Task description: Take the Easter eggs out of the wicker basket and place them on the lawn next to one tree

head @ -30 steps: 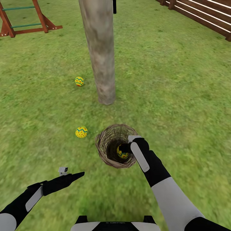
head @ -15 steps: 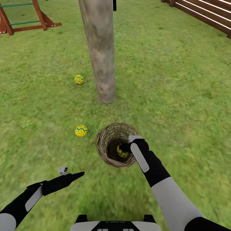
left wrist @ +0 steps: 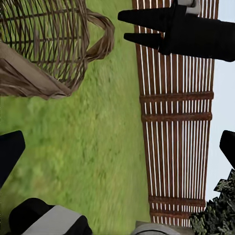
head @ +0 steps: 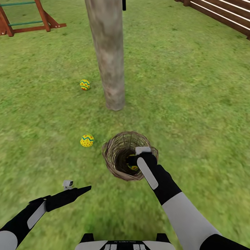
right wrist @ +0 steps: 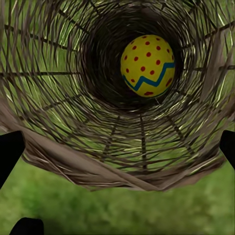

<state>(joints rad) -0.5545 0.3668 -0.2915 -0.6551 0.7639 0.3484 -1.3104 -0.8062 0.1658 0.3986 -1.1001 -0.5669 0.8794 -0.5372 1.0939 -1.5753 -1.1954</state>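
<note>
The wicker basket [head: 118, 158] stands on the lawn [head: 194, 114] just in front of the tree [head: 110, 59]. One Easter egg [right wrist: 147, 64] lies at the basket's bottom, and the head view catches a sliver of that egg [head: 134, 168]. My right gripper [head: 132, 160] hangs at the basket's mouth, open, its fingertips [right wrist: 10, 152] apart and short of the egg. Two more eggs lie on the grass: one [head: 84, 84] left of the trunk, another [head: 87, 140] left of the basket. My left gripper [head: 82, 189] hovers open and empty, low at the left.
A wooden slatted fence [head: 222, 17] runs along the far right. A red wooden play frame [head: 27, 21] stands at the far left. From the left wrist I see the basket's loop handle [left wrist: 100, 39] and the right gripper's fingers [left wrist: 147, 27].
My right gripper has edged a little further over the basket's mouth and covers more of the egg. The whole picture has shifted slightly. The left arm has stayed put.
</note>
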